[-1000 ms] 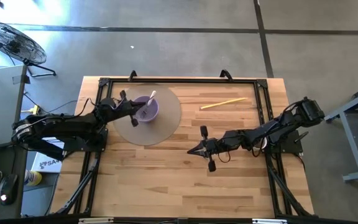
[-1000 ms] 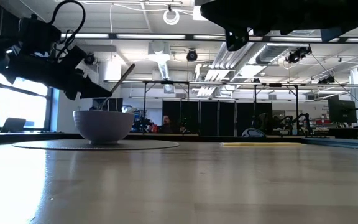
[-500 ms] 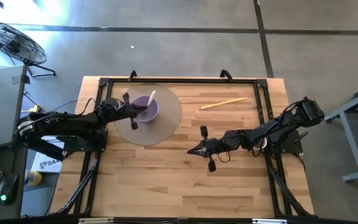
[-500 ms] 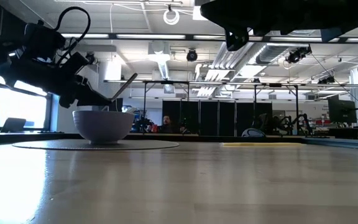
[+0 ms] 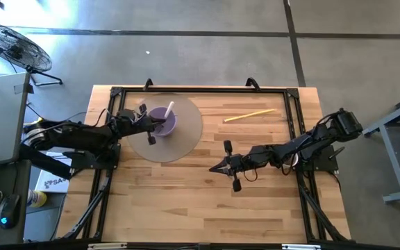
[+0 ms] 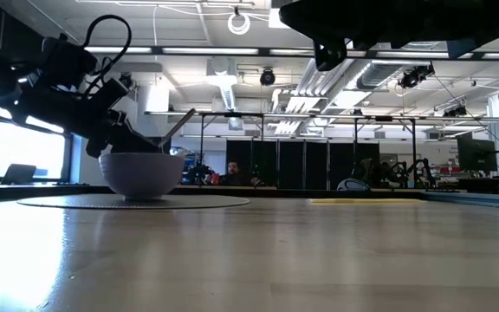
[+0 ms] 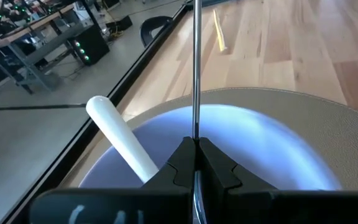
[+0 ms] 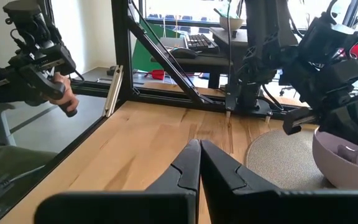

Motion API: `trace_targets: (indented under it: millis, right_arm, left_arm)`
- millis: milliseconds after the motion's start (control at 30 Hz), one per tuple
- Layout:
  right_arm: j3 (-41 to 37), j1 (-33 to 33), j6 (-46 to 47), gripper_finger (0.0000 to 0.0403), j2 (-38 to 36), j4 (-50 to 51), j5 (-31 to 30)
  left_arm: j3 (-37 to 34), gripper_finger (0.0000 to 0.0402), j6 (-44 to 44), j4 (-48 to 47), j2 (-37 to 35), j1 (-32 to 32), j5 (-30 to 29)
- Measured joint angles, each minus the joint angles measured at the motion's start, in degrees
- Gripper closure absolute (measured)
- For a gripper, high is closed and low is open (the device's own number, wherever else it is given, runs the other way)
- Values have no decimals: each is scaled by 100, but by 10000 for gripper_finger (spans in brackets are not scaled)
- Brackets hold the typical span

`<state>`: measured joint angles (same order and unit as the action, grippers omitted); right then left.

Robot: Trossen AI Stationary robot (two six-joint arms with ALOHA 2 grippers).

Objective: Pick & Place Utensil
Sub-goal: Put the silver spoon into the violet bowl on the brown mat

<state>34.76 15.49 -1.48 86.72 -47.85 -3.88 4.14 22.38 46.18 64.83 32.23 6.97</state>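
Observation:
A purple bowl [image 5: 167, 123] [image 6: 141, 173] stands on a round grey mat [image 5: 186, 139] at the table's far left. A white-handled utensil [image 5: 170, 108] [image 7: 120, 137] leans in the bowl, its handle over the far rim. My left gripper [image 5: 153, 125] [image 6: 137, 143] [image 7: 194, 146] hangs over the bowl's left side, shut on a thin metal utensil [image 6: 178, 127]. A yellow stick [image 5: 250, 115] lies on the wood at the far right. My right gripper [image 5: 214, 167] [image 8: 199, 152] is shut on nothing above the table's middle. My left gripper pinches the metal utensil's thin shaft [image 7: 194, 132] between its two fingertips. The fingers come from the table's left, tipped slightly down. The shaft's free end sticks out past the fingertips, slanting up over the bowl toward the right. The fingers hide its other end.
A black rail frame [image 5: 200, 89] runs round the tabletop. The near half of the table is bare wood [image 5: 200, 208]. Beyond the table's near edge a person's hand [image 8: 64, 99] holds a dark device.
My left gripper has sunk toward the bowl and tipped a little further down, staying shut on the metal utensil. The utensil's free end now stands lower and nearer the bowl's rim than before.

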Motion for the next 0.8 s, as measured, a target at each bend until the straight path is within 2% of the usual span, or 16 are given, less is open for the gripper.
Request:
trace_targets:
  millis: [800]
  right_arm:
    - [0, -2, 4, 399, 0, 1, 2]
  left_arm:
    - [22, 401, -224, 170, 117, -2, 56]
